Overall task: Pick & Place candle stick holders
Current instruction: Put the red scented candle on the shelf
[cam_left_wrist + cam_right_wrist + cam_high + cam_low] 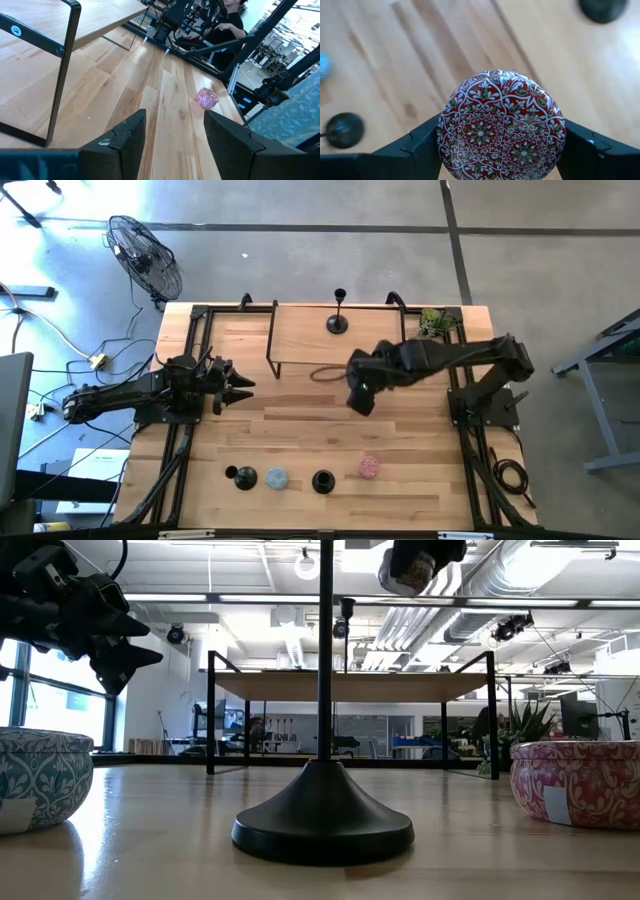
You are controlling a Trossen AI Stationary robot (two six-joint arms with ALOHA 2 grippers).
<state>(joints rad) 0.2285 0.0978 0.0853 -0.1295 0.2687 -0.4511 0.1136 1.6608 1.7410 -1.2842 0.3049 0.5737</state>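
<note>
One black candle stick holder [338,323] stands on the raised shelf at the far side. Another [322,480] stands on its round base near the front edge, and its base and stem fill the low view [322,820]. A third dark holder [240,476] sits at the front left. My right gripper [362,398] hangs above the table's middle, shut on a red patterned round tin [500,125], not on a holder. My left gripper [245,387] waits open at the table's left, with nothing between its fingers [125,137]. My right gripper pinches the tin between its two fingers, one on each side of its round wall [442,137]. The fingers slant down from above. The tin's patterned flat face is toward the wrist camera. It is lifted clear of the table [412,568].
A blue patterned tin [277,478] and a pink one [369,467] sit by the front edge among the holders. The wooden shelf on a black metal frame [300,330] spans the far middle. A brown loop [325,373] hangs from my right gripper. A small plant [435,323] stands at the far right.
</note>
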